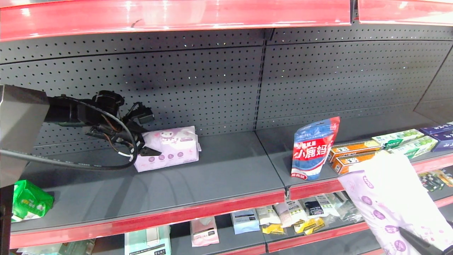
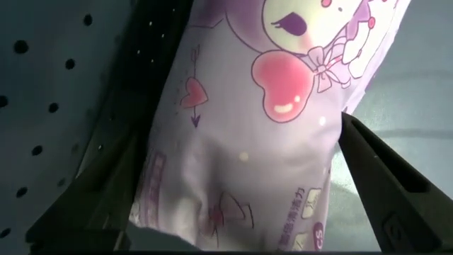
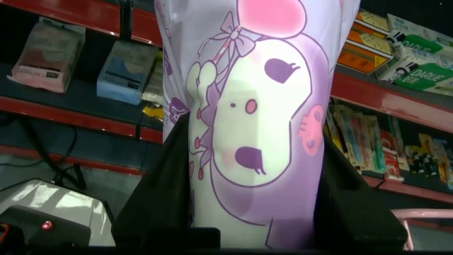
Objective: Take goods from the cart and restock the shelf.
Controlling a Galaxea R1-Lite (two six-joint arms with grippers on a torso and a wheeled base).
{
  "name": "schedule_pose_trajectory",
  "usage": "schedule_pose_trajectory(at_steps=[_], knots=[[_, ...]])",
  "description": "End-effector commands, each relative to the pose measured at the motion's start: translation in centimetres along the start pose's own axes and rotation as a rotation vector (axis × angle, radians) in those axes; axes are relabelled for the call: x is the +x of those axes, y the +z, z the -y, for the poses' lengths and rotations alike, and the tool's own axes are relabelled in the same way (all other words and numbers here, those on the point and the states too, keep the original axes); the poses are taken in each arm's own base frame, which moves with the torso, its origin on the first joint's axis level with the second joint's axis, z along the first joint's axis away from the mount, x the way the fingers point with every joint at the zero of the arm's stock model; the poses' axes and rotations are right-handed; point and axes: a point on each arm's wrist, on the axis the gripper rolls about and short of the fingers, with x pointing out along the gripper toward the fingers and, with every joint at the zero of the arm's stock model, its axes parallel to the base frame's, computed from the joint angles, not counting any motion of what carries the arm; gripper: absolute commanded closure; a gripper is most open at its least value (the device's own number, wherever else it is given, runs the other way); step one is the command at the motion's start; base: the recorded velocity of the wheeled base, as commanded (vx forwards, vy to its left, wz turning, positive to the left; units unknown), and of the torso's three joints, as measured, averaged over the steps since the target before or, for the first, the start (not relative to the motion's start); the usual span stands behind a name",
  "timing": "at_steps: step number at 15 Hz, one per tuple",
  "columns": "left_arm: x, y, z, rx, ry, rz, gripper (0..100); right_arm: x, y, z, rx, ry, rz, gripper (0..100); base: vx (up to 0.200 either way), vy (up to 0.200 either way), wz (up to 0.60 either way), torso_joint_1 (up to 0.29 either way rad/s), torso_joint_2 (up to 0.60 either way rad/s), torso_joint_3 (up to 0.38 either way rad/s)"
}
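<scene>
A pink tissue pack [image 1: 171, 147] with a cartoon print lies on the grey shelf [image 1: 226, 170], close to the pegboard back wall. My left gripper [image 1: 147, 136] is at its left end, with one finger on either side of it; in the left wrist view the dark fingers [image 2: 382, 184] stand open on either side of the pink tissue pack [image 2: 262, 134]. At the lower right, in front of the shelf edge, my right gripper [image 1: 417, 242] is shut on a second pink pack [image 1: 385, 198]. The right wrist view shows that second pink pack [image 3: 248, 106] upright in my right gripper [image 3: 255, 191].
A red and blue pouch [image 1: 313, 148] stands on the right shelf section, with toothpaste boxes [image 1: 354, 156] beside it. A green pack [image 1: 30, 202] sits at the shelf's left front. The lower shelf [image 1: 247, 219] carries several small goods. Bare shelf lies between the pack and the pouch.
</scene>
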Motion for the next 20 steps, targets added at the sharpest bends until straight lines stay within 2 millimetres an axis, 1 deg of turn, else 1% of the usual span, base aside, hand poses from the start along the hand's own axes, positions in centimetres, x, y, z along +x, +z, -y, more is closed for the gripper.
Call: schedule_pose_trajectory(at_steps=[1, 2, 3, 7, 10, 13, 15, 16, 18, 20], knots=[[0.2, 0.0, 0.0, 0.001, -0.003, 0.0, 0, 0.0, -0.1, 0.0, 0.001, 0.002, -0.003, 100, 0.0, 0.0, 0.0, 0.0, 0.0, 0.0], [0.3, 0.1, 0.0, 0.004, -0.009, 0.014, 0, 0.0, -0.1, 0.0, 0.001, 0.002, -0.003, 100, 0.0, 0.0, 0.0, 0.0, 0.0, 0.0], [0.2, 0.1, 0.0, 0.006, -0.008, 0.019, 100, 0.0, -0.1, 0.0, 0.001, 0.002, -0.003, 100, 0.0, 0.0, 0.0, 0.0, 0.0, 0.0], [0.3, 0.1, 0.2, 0.005, -0.025, 0.02, 100, 0.0, 0.0, 0.0, 0.0, 0.0, 0.0, 100, 0.0, 0.0, 0.0, 0.0, 0.0, 0.0], [-0.3, -0.1, 1.0, 0.058, -0.109, 0.041, 100, 0.0, 0.0, 0.0, 0.0, 0.0, 0.001, 100, 0.0, 0.0, 0.0, 0.0, 0.0, 0.0], [-1.6, 0.4, 1.6, 0.067, -0.126, 0.055, 100, 0.0, 0.0, 0.0, 0.0, 0.0, 0.001, 100, 0.0, 0.0, 0.0, 0.0, 0.0, 0.0], [-2.2, 0.1, 1.9, 0.067, -0.135, 0.06, 100, 0.0, 0.1, 0.0, 0.0, -0.001, 0.002, 100, 0.0, 0.0, 0.0, 0.0, 0.0, 0.0], [-2.4, -0.1, 2.3, 0.075, -0.143, 0.056, 100, 0.0, 0.1, 0.1, -0.001, -0.002, 0.004, 100, 0.0, 0.0, 0.0, 0.0, 0.0, 0.0], [-3.7, -1.2, 3.2, 0.079, -0.155, 0.048, 100, 0.1, 0.2, 0.1, -0.001, -0.002, 0.005, 100, 0.0, 0.0, 0.0, 0.0, 0.0, 0.0], [-4.7, -1.9, 3.6, 0.068, -0.144, 0.046, 100, 0.1, 0.2, 0.1, -0.001, -0.002, 0.005, 100, 0.0, 0.0, 0.0, 0.0, 0.0, 0.0]])
